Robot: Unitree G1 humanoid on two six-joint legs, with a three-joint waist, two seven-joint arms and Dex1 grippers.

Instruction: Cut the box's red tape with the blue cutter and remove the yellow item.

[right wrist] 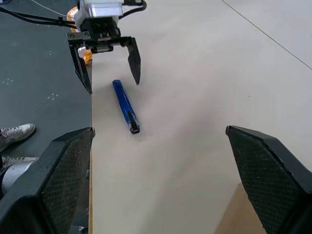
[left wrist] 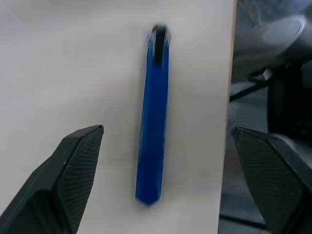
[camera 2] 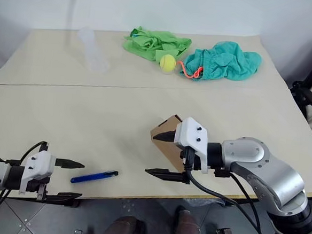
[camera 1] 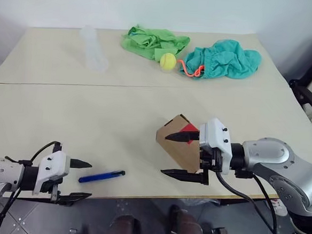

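Two end effectors are working at the near edge of the counter, both with fingers spread wide and gripping nothing. Nearest, the left end effector is hovering at the counter's front edge, its fingers bracketing the butt end of the blue cutter without touching it; the cutter is lying flat on the counter, dark tip pointing away from that end effector. Toward the right, the right end effector is reaching in sideways, its two black fingers standing apart above and below the box, which is sitting at an angle on the counter with the red tape showing on its upper face. Whether those fingers are touching the cardboard is not clear. Farther back, a tennis ball, a green cloth and a teal cloth are lying near the far edge.

Judging from this, nothing is completed yet: the cutter is ungrasped, the tape is looking uncut, and retrieving the yellow item is remaining.
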